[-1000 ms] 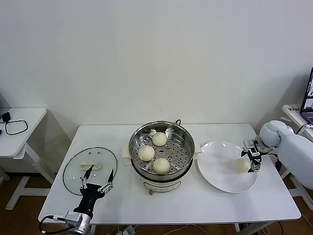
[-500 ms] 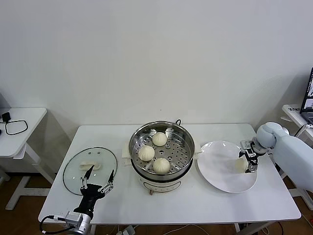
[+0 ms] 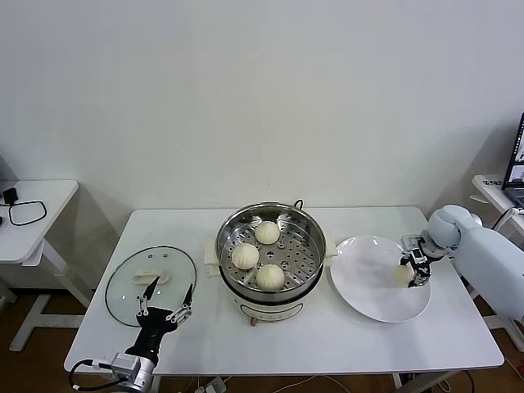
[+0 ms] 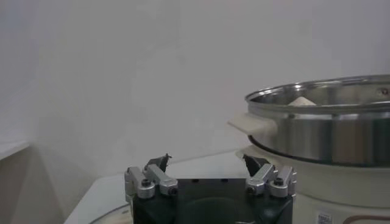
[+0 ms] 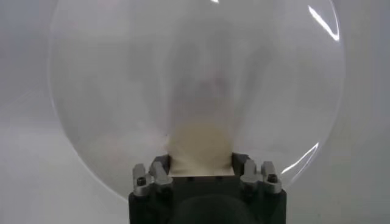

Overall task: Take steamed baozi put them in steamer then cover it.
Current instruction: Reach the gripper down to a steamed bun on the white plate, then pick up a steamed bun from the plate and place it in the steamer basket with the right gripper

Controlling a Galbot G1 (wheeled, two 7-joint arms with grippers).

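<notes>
At the centre of the head view we see the steamer (image 3: 270,250), a wide round pot of shiny steel with a perforated floor, standing on a white base on the smooth white desk (image 3: 327,344). Three pleated, cream-white round buns (image 3: 257,255) lie inside it. At the right of the frame lies a flat, glossy white plate (image 3: 368,286). The fourth bun (image 3: 403,274) sits at the plate's right edge, and the right gripper (image 3: 413,264) is closing its jaws on it; the right wrist view shows the pale dough between them. At the lower left lies a round clear glass lid (image 3: 151,284) with a white handle. The left gripper (image 3: 164,304) hangs over the lid's near edge, jaws spread wide. We can read no writing.
</notes>
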